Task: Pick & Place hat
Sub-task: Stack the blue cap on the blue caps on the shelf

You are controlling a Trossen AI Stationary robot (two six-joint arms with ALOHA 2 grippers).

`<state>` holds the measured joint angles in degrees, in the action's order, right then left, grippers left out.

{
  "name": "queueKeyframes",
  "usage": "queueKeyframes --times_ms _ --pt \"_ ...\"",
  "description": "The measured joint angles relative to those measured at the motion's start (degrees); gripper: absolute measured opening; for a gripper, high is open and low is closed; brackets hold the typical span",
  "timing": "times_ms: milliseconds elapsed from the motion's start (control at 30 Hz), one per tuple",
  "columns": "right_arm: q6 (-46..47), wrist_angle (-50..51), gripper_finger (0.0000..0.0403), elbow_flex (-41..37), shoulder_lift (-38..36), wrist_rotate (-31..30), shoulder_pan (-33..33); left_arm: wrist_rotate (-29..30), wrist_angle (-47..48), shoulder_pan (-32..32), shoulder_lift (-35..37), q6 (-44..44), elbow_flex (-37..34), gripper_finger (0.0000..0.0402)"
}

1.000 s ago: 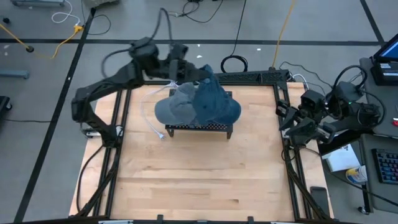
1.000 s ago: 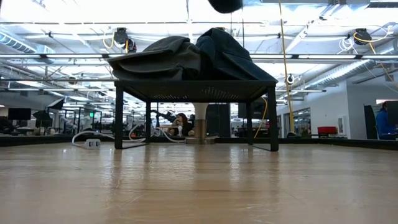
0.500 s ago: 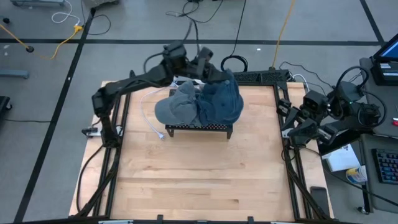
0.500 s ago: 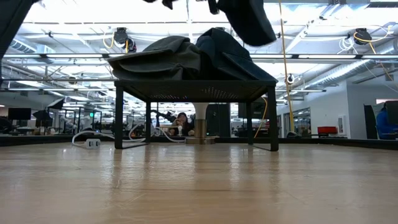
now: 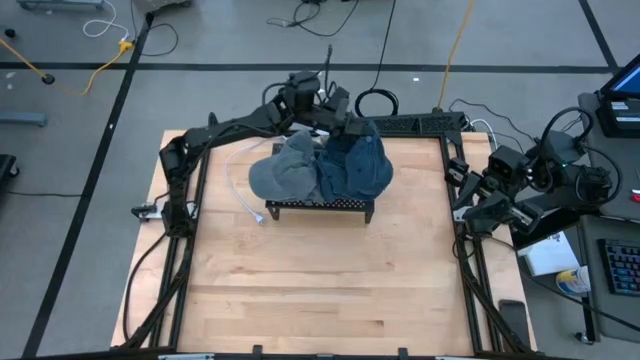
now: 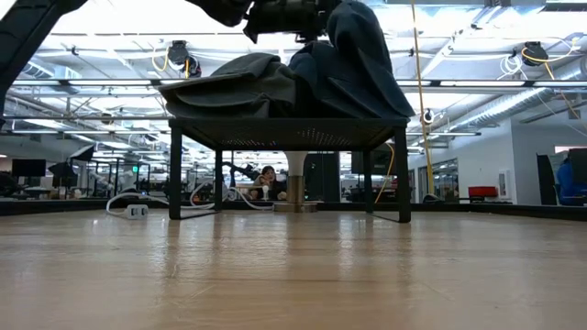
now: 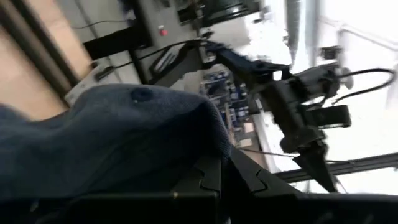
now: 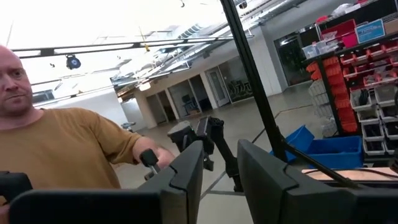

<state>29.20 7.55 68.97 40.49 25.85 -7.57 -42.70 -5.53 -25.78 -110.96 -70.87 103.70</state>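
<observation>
High view: the left gripper (image 5: 345, 128) has its jaws clenched on the blue hat (image 5: 355, 165), which lies on the black stand (image 5: 320, 207) beside the grey hat (image 5: 283, 172). The right gripper (image 5: 468, 205) waits at the tabletop (image 5: 320, 290) edge, jaws slightly apart, holding nothing.

Low view: both hats top the stand.

Left wrist view: blue fabric lies between the jaws.

Right wrist view: a person (image 8: 59, 155) stands beyond.

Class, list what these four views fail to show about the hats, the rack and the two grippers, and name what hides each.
- Left gripper, high view: fingertips buried in the blue hat.
- Grey hat, high view: its right part lies under the blue hat.
- Rack, low view: its top surface is hidden at this level angle.
- Right gripper, right wrist view: finger bases cut by the bottom edge.
</observation>
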Motion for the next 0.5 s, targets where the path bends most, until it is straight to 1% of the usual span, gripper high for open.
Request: queueKeyframes --times_ms 100,200,333,400,500 --pt "0.03 0.02 0.0096 0.00 0.00 0.00 0.00 -1.02 2.46 -0.55 0.45 2.31 0.01 0.0000" --pt "0.06 0.02 0.0096 0.00 0.00 0.00 0.00 -4.46 4.65 -0.98 1.04 3.72 0.02 0.0000" --pt "0.08 0.07 0.0096 0.00 0.00 0.00 0.00 -5.71 9.25 -1.07 2.12 7.31 0.04 0.0000" --pt "0.10 0.07 0.0096 0.00 0.00 -0.02 0.00 -5.08 13.40 -1.41 3.19 9.40 0.00 0.0000" --pt "0.10 0.07 0.0096 0.00 0.00 -0.04 0.00 -1.73 20.41 -2.01 5.27 13.33 0.04 0.0000"
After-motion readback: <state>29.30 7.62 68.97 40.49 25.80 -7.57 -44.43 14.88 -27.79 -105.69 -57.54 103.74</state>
